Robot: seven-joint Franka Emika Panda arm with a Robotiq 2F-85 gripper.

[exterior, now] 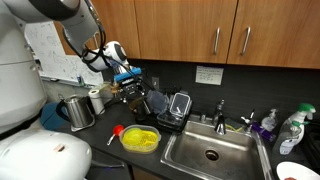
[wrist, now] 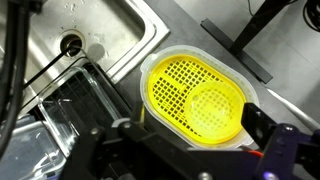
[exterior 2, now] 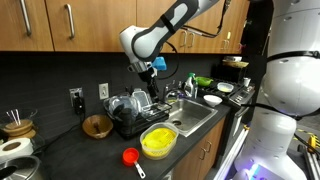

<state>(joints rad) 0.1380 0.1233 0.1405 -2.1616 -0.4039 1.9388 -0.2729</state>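
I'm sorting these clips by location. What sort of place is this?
Probably a kitchen: a steel sink with a tap, wooden cupboards above, and a yellow colander on the dark counter.

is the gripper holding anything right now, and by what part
Nothing is held: the gripper is open and empty, above the yellow strainer basket.

Glossy yellow plastic strainer point(wrist: 195, 98) — brushed steel sink point(wrist: 90, 35) — matt black counter point(wrist: 285, 70).

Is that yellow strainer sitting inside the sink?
No, in an exterior view the yellow strainer sits on the dark counter beside the sink, not in it.
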